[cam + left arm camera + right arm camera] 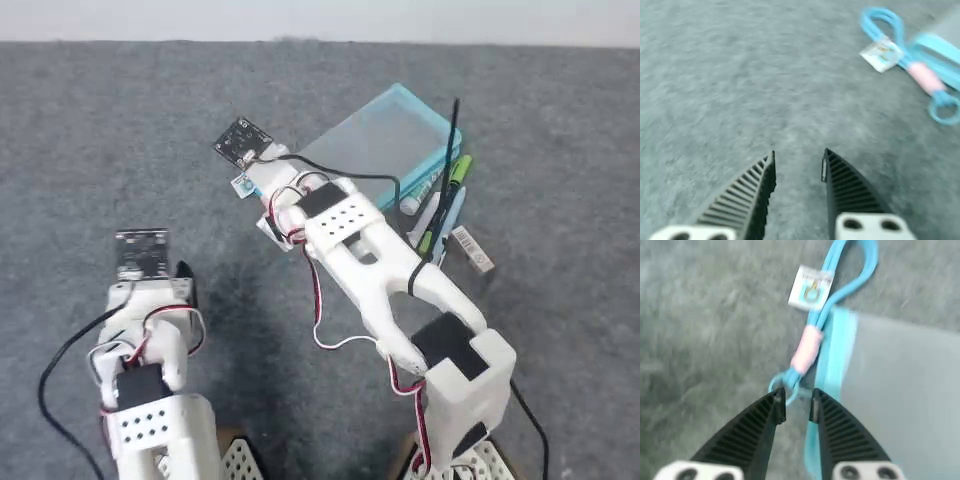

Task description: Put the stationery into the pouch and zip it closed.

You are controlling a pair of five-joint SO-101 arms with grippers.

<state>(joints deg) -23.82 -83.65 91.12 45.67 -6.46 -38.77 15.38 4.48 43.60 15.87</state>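
Blue cord (816, 317) lies by the right gripper (798, 397), jaws narrowly apart; tugging could drag the pouch (890, 390). Pens (445, 200) apparently lie outside.

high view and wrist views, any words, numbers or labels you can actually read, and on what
No text is readable in any view.
White tag on the pouch: a small printed picture, lettering too blurred to read.
Small white box beside the pens: dark stripes like a barcode, any digits too small.
Pens: print on the barrels too small.
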